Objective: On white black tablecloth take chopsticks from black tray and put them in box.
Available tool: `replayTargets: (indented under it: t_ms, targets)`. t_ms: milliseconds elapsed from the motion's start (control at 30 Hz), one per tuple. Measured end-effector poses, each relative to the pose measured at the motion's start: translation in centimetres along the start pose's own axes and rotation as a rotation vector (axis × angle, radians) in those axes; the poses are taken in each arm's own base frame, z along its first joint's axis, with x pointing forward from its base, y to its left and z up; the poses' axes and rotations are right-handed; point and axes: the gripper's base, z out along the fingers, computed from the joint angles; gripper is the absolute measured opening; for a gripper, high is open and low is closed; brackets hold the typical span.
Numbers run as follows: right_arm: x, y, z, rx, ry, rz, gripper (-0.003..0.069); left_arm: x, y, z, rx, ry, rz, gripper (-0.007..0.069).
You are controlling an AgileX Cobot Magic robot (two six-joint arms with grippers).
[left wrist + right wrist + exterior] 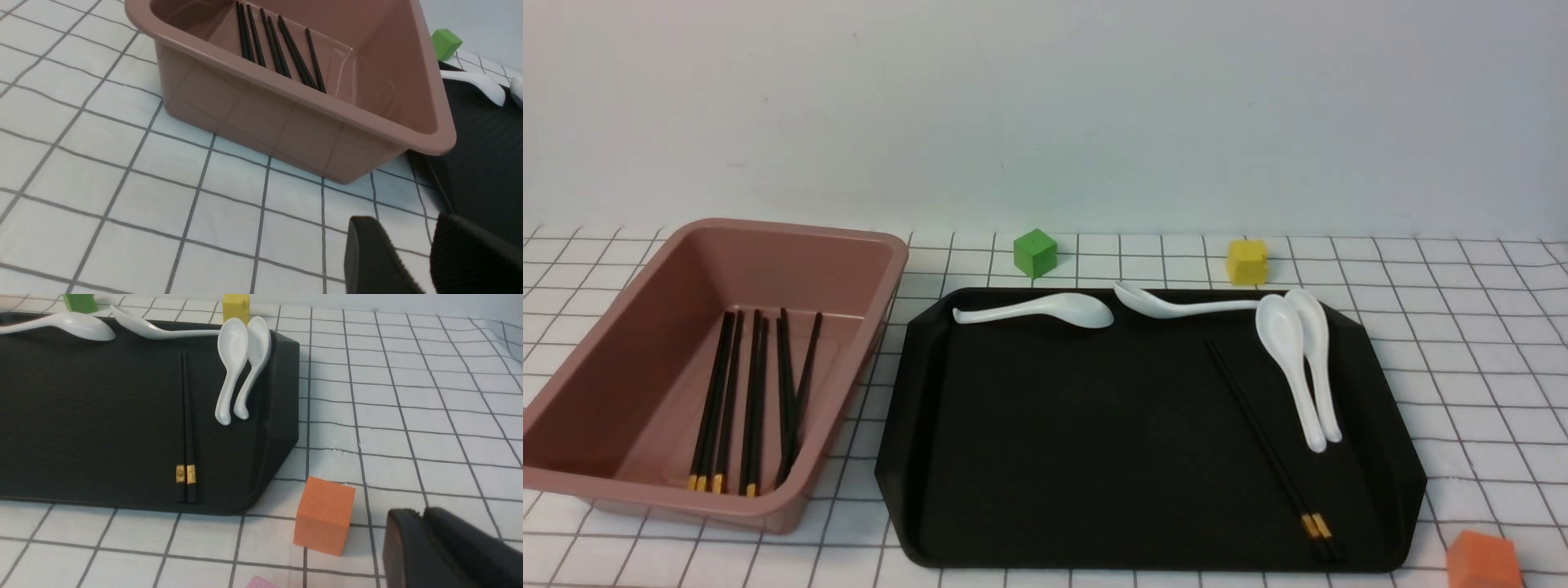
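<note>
The pink box (768, 237) stands at the left on the grid tablecloth (1486, 343) with several black chopsticks (756, 400) lying inside; the box also shows in the left wrist view (286, 122). The black tray (1094, 457) lies to its right. Two chopsticks (1270, 449) lie side by side on the tray's right part, gold bands toward the near edge, also seen in the right wrist view (186, 428). Neither arm shows in the front view. My left gripper (412, 228) is open and empty over the cloth near the box's corner. My right gripper (421, 516) is shut and empty near an orange cube (325, 514).
Several white spoons (1298, 367) lie on the tray's far and right parts. A green cube (1035, 252) and a yellow cube (1247, 260) stand behind the tray. The orange cube (1485, 560) sits by the tray's near right corner. A pink scrap (261, 583) lies near it.
</note>
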Motion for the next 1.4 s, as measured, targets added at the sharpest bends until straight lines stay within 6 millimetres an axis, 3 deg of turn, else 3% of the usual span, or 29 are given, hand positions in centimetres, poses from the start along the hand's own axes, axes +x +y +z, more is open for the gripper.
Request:
replayTargets:
  t_ms: [1400]
  targets:
    - [0.00,-0.01,-0.01,0.002,0.001,-0.004,0.0119,0.00,0.00,0.00,0.000,0.000,0.000,0.0239]
